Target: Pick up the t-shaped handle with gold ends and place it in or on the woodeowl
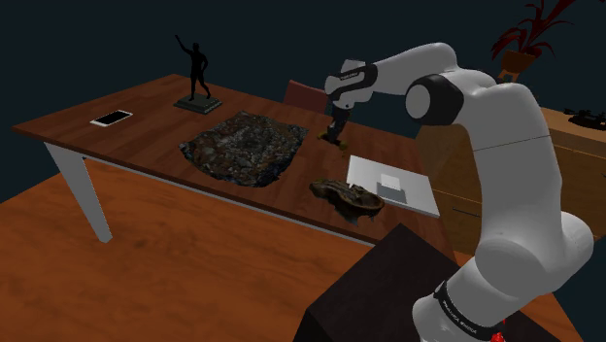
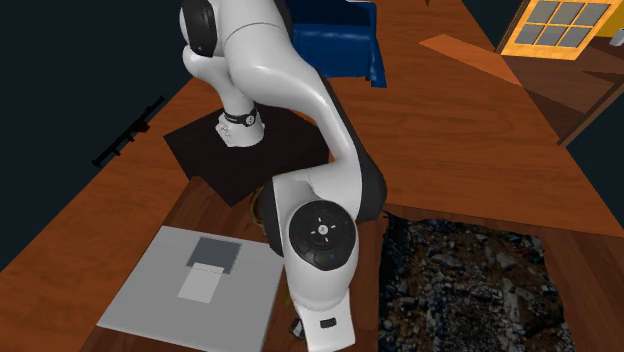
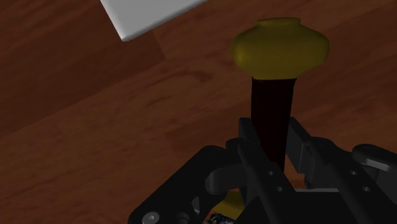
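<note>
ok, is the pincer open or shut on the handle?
Shut on the handle: in the wrist view the fingers of the pincer clasp its dark shaft, the gold end poking out past them.

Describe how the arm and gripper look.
The arm has smooth, rounded white shells with dark joints and, near its base, a dark band with pale lettering. The gripper is all black, blocky and two-fingered.

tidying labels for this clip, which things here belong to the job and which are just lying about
In the job:
pincer, shut on the handle's dark shaft
gold-ended handle
dark brown carved piece, likely the target

Lying about:
white phone
dark figurine
mottled dark mat
white flat board
red-leaved plant
</note>
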Controlling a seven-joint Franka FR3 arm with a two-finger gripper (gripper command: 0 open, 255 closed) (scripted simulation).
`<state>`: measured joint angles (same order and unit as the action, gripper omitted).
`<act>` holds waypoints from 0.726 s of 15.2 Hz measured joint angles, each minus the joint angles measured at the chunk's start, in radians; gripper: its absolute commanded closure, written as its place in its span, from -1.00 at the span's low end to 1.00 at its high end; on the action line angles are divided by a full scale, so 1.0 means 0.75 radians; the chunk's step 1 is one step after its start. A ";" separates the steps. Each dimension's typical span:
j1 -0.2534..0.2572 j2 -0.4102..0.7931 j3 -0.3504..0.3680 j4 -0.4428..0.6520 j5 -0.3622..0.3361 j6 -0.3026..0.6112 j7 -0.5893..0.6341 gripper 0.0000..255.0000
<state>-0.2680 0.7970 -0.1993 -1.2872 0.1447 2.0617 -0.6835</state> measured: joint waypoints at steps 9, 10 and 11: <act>0.001 -0.067 -0.009 0.050 -0.012 -0.116 0.005 1.00; 0.002 -0.072 -0.010 0.061 -0.013 -0.132 0.007 1.00; 0.004 -0.079 -0.010 0.059 -0.014 -0.137 0.008 1.00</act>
<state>-0.2653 0.7377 -0.2071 -1.2430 0.1342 1.9591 -0.6771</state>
